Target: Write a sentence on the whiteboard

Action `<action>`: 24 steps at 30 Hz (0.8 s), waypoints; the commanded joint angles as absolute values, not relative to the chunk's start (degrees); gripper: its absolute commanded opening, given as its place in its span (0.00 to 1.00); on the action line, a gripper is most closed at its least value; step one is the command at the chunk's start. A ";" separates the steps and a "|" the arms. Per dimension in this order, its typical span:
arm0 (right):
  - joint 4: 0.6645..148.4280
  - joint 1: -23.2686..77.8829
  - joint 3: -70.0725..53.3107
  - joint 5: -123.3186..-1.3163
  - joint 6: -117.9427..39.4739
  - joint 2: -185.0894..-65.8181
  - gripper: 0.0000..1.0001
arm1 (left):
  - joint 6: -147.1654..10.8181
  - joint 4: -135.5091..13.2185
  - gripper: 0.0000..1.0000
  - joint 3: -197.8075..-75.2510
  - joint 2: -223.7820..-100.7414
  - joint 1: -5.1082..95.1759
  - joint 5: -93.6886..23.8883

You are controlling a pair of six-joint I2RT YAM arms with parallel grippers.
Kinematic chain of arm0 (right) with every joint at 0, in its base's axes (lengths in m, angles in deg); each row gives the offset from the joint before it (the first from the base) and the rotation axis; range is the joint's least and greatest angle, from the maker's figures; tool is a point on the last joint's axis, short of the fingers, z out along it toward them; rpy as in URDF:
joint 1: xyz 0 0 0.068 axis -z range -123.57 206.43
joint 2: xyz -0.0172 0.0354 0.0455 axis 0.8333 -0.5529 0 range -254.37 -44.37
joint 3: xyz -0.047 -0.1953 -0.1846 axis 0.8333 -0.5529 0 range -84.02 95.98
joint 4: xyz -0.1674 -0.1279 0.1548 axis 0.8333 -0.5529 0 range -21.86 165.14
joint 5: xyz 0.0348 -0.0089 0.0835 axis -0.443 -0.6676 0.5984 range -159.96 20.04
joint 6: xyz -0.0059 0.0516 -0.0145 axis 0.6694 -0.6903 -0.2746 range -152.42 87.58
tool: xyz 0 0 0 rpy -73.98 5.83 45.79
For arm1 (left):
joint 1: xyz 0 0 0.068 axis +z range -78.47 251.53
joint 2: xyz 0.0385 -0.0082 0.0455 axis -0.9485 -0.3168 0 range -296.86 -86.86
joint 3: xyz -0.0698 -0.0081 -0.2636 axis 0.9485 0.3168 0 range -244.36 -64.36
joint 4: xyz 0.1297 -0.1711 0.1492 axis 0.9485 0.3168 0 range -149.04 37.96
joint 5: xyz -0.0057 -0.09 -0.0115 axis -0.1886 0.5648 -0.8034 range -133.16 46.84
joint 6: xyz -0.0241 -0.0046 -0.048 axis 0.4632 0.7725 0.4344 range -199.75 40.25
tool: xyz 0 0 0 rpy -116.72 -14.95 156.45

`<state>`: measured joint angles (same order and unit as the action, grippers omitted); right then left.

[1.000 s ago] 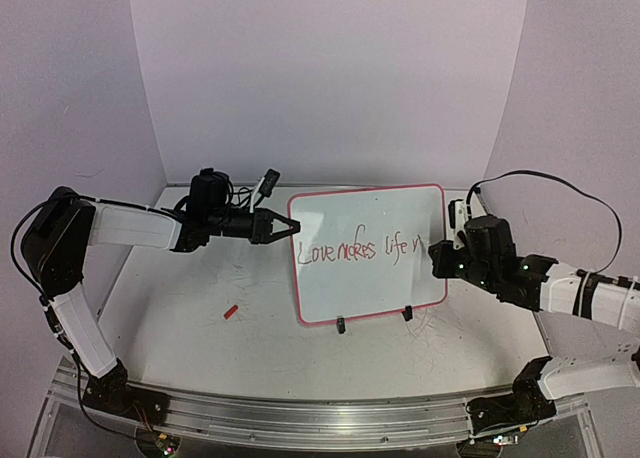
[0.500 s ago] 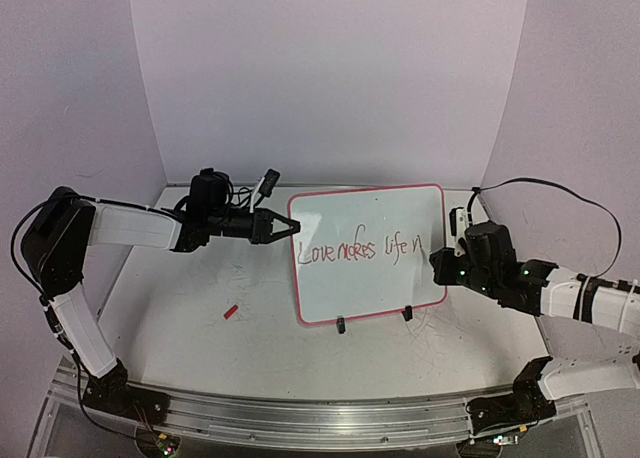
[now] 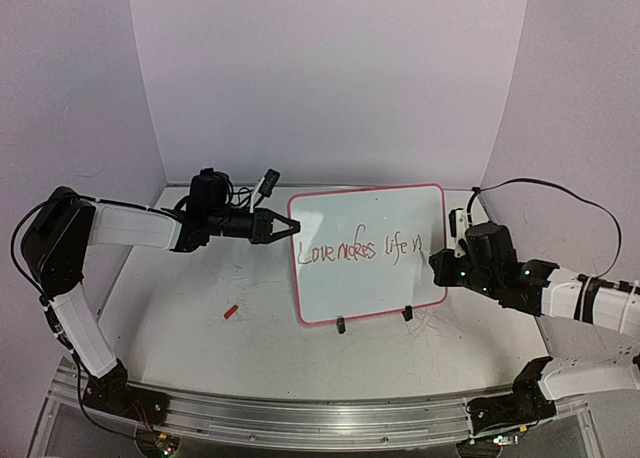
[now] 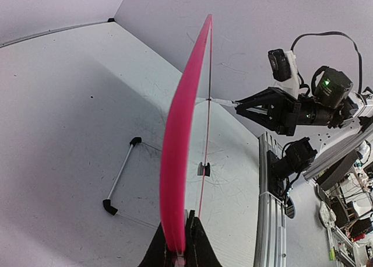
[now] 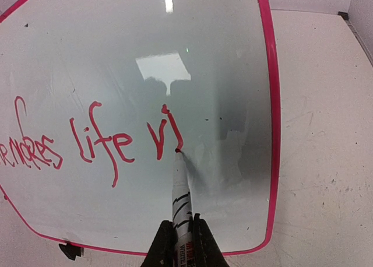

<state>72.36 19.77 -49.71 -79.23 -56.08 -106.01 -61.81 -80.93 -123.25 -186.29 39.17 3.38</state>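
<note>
The whiteboard stands tilted on black feet mid-table, white with a pink-red rim. My left gripper is shut on its upper left edge; in the left wrist view the rim runs edge-on between the jaws of that gripper. The sentence in red script reads "Love makes life ri". My right gripper is shut on a white marker whose red tip touches the board at the foot of the last stroke. In the top view the right gripper sits at the board's right edge.
A small red cap lies on the table left of the board. A wire stand leg with black ends rests behind the board. The metal rail runs along the near edge, and walls close in on the left, right and back.
The marker has added the last short stroke after "life". The right arm shifted slightly down and to the right. The left arm and board have not moved.
</note>
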 commanded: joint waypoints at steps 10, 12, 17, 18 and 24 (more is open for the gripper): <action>71.62 20.06 -47.71 -82.20 -56.54 -103.21 0.00 | -66.05 -76.27 0.00 -124.43 -187.01 38.99 -2.07; 71.63 20.09 -47.50 -83.00 -56.43 -103.78 0.00 | -66.16 -76.27 0.00 -124.41 -186.96 39.01 -2.10; 72.00 20.18 -46.95 -84.48 -56.07 -104.25 0.00 | -66.38 -76.27 0.00 -124.21 -186.79 38.99 -2.12; 72.03 20.23 -46.79 -84.65 -56.05 -104.39 0.00 | -66.44 -76.27 0.00 -124.21 -186.80 39.01 -2.12; 72.30 20.32 -46.98 -85.21 -55.93 -104.01 0.00 | -66.58 -76.27 0.00 -124.29 -186.96 38.99 -2.01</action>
